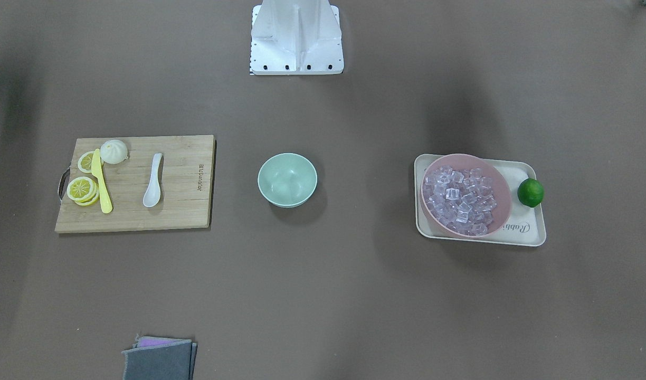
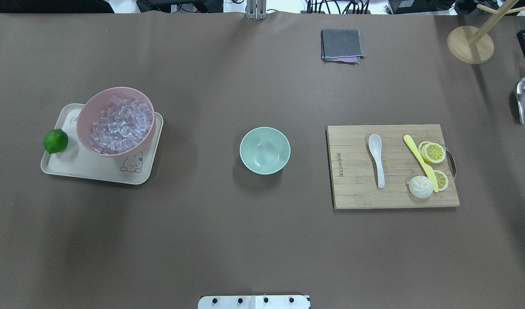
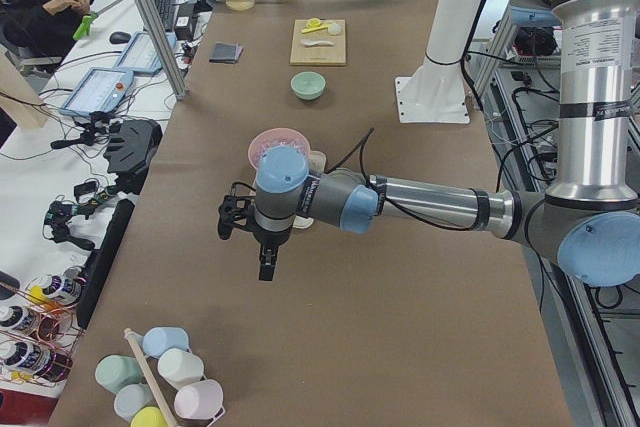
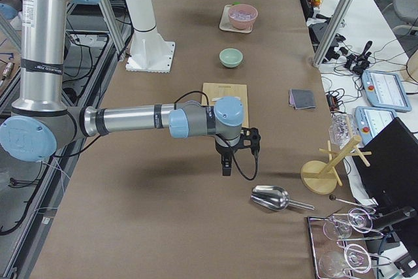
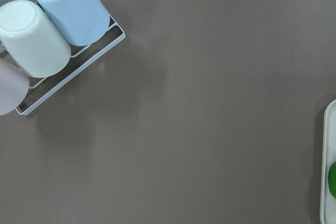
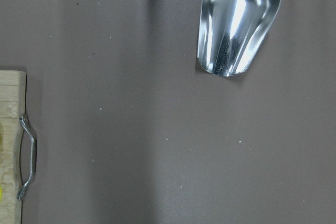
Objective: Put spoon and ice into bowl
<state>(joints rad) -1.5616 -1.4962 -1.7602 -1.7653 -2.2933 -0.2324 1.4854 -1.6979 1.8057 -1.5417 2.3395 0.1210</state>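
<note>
The white spoon [image 1: 153, 182] lies on a wooden cutting board [image 1: 186, 174], also in the overhead view [image 2: 376, 159]. The empty mint-green bowl [image 1: 287, 179] [image 2: 264, 150] stands mid-table. Clear ice cubes [image 1: 460, 200] [image 2: 119, 124] fill a pink bowl [image 2: 81, 124]. My left gripper [image 3: 265, 262] hangs over the table just past the pink bowl, near the ice. My right gripper [image 4: 226, 168] hangs beyond the board near a metal scoop. Both show only in the side views, so I cannot tell if they are open or shut.
The pink bowl and a lime [image 1: 530, 192] sit on a cream tray [image 1: 531, 227]. A yellow knife [image 1: 101, 182], lemon slices [image 1: 82, 189] and a bun [image 1: 114, 151] share the board. A grey cloth [image 2: 341, 44], metal scoop [image 6: 239, 22], wooden stand [image 2: 470, 43] and cup rack [image 5: 47, 35] lie outward.
</note>
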